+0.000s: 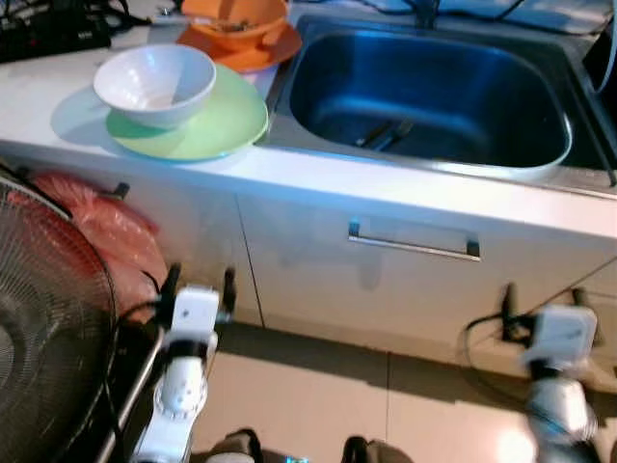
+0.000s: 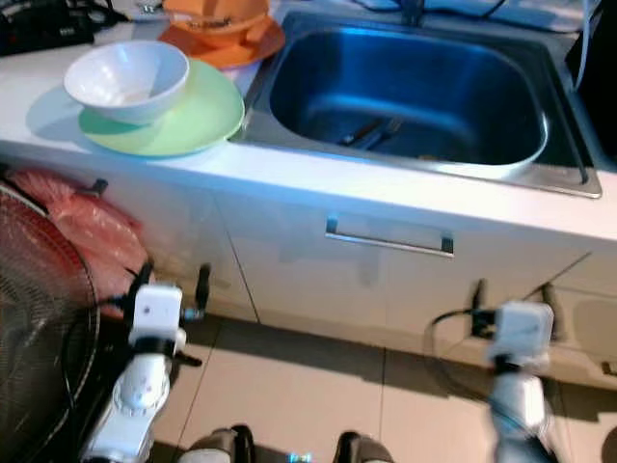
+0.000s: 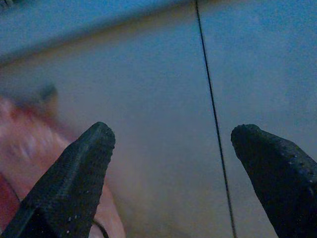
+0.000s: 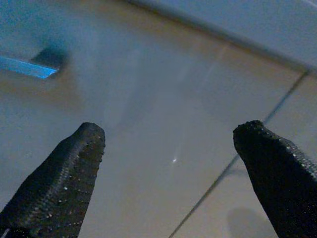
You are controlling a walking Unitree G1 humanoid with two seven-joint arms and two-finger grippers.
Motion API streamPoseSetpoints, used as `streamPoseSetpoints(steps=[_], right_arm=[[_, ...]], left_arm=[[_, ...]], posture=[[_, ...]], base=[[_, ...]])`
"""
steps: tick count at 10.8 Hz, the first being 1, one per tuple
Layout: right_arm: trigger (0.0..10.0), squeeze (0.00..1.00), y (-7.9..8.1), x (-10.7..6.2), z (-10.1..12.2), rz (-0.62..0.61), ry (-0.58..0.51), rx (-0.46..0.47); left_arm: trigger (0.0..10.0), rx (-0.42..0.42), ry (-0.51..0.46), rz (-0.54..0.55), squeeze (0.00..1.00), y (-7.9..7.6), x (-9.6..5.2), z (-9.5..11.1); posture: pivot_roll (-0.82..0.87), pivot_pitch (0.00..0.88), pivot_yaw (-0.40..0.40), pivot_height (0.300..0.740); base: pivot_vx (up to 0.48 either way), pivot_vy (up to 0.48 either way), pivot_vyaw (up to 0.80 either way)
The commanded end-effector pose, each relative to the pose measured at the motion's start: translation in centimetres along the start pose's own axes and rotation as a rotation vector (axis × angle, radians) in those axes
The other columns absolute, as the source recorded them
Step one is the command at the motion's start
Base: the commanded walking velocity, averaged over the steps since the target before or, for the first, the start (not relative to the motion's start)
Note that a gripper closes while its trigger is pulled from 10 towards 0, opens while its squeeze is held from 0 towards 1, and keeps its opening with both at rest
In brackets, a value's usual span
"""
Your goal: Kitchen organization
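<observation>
The white bowl (image 1: 154,83) sits on a green plate (image 1: 207,130) on the counter just left of the sink (image 1: 429,96), with an orange bowl on an orange plate (image 1: 236,34) behind it, off the sink's far left corner. Two utensils (image 1: 384,134) lie in the sink basin. Nothing is in hand yet; this looks like the approach, the robot facing the cupboard below the sink. Next, I'd judge, an arm must rise to counter height and reach the dishes. The left gripper (image 1: 201,287) hangs below the counter edge, fingers spread wide, empty. The right gripper (image 1: 542,301), under the sink's right end near the cupboard handle (image 1: 413,242), is likewise spread and empty.
</observation>
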State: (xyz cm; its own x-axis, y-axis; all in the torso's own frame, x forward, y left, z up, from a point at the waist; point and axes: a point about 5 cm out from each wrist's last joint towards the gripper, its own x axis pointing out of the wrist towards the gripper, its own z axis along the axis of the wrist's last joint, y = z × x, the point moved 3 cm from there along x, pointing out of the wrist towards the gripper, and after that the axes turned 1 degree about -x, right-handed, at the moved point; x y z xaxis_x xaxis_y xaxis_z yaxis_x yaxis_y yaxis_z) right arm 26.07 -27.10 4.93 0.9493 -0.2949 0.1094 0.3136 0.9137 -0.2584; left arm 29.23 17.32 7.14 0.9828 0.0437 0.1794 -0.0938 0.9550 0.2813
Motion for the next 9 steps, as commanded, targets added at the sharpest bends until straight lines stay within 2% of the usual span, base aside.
streamPoseSetpoints(steps=[1,2,3,4,6,7,8,9], right_arm=[[10.0,0.00,-0.9,0.7,2.1,-0.029,-0.073,-0.009],[10.0,0.00,-1.1,1.0,3.6,-0.032,-0.107,0.005],[10.0,0.00,-1.0,1.9,6.3,-0.028,-0.181,0.024],[10.0,0.00,-1.1,2.3,7.4,-0.031,-0.210,0.029],[10.0,0.00,-1.5,2.9,11.2,-0.049,-0.294,0.060],[10.0,0.00,-0.9,3.3,13.2,-0.023,-0.336,0.077],[10.0,0.00,-0.5,3.6,14.1,-0.012,-0.358,0.095],[10.0,0.00,0.4,4.2,15.3,0.022,-0.381,0.122]], left_arm=[[10.0,0.030,-0.040,0.000,0.00,0.4,0.0,1.3],[10.0,0.044,-0.067,0.003,0.00,0.6,0.2,2.2],[10.0,0.046,-0.112,0.018,0.00,0.9,0.7,3.8],[10.0,0.052,-0.134,0.017,0.00,0.9,1.0,4.7],[10.0,0.058,-0.205,0.023,0.00,0.9,1.6,7.5],[10.0,0.041,-0.237,0.034,0.00,1.0,2.2,9.0],[10.0,0.039,-0.254,0.032,0.00,1.1,2.6,9.8],[10.0,0.043,-0.290,0.021,0.00,1.1,3.4,11.4]], posture=[[0.04,0.196,0.010,0.740],[0.04,0.203,0.006,0.740],[0.04,0.206,0.001,0.740],[0.04,0.206,0.000,0.740],[0.04,0.208,-0.003,0.740],[0.04,0.208,-0.006,0.740],[0.04,0.206,-0.008,0.740],[0.05,0.200,-0.010,0.740]], base=[[0.000,0.000,0.00],[0.000,0.000,0.00],[0.000,0.000,0.00],[0.000,0.000,0.00],[0.000,0.000,0.00],[0.000,0.000,0.00],[0.000,0.000,0.00],[0.000,0.000,0.00]])
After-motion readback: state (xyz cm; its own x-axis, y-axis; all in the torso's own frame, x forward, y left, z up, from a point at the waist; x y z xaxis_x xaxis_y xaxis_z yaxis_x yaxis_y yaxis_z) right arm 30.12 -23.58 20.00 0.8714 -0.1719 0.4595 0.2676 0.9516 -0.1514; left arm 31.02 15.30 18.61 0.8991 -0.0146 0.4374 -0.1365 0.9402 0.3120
